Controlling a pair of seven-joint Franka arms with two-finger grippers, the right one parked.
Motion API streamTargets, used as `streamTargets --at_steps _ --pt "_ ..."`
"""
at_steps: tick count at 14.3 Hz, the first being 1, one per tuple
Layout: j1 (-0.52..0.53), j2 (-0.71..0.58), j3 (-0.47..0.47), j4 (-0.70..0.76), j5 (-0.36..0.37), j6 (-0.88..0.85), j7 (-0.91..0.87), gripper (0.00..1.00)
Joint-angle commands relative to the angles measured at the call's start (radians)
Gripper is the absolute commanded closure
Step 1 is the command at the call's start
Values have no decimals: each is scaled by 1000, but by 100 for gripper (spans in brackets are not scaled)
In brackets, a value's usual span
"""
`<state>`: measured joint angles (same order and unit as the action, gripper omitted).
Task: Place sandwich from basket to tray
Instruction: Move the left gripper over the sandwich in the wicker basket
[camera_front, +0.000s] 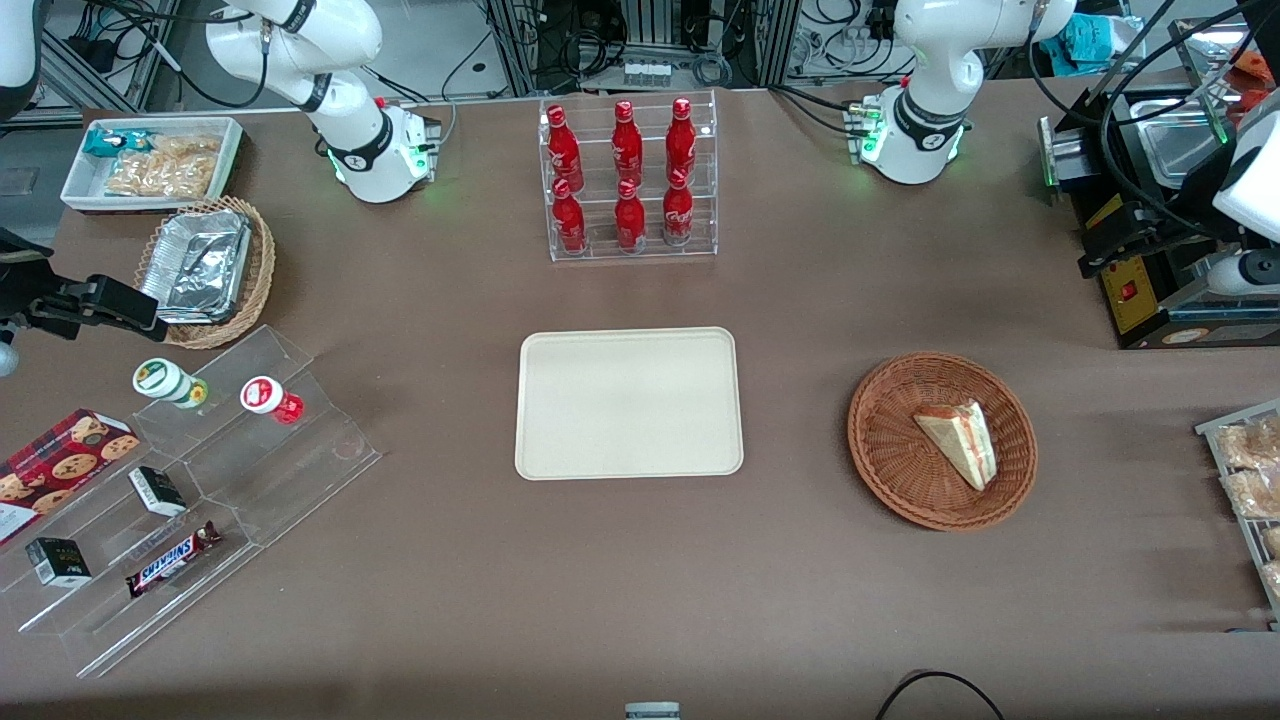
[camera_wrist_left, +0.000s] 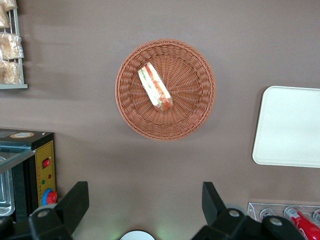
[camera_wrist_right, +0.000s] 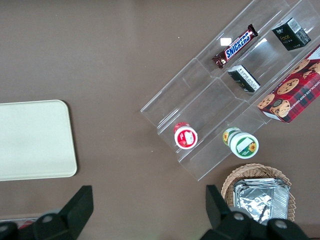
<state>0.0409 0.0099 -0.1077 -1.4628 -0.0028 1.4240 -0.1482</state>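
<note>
Left wrist: pincer (camera_wrist_left: 145, 200) spread above bare table.

- The left arm's gripper (camera_wrist_left: 145, 210) hangs high over bare brown tablecloth (camera_front: 800, 330), fingers spread wide, with nothing beneath them.
- The round reddish-brown wicker basket (camera_front: 890, 450) lies open from above; only the wrapped triangular sandwich (camera_front: 962, 440) lies in it.
- The flat cream-beige tray (camera_front: 629, 403) carries nothing, and bare cloth separates it from the basket.
- Obstacles: the clear rack of red bottles (camera_front: 628, 178) farther from the front camera than the tray, and a black machine (camera_front: 1150, 250) near the basket, toward the working arm's end.
</note>
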Motion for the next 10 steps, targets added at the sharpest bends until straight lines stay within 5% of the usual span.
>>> streamTargets --at_steps 1,5,10 --pt "8 2 -7 7 14 -10 16 0" --pt "8 12 -7 9 12 -4 -25 0" --pt "5 102 -9 -51 15 32 -442 0"
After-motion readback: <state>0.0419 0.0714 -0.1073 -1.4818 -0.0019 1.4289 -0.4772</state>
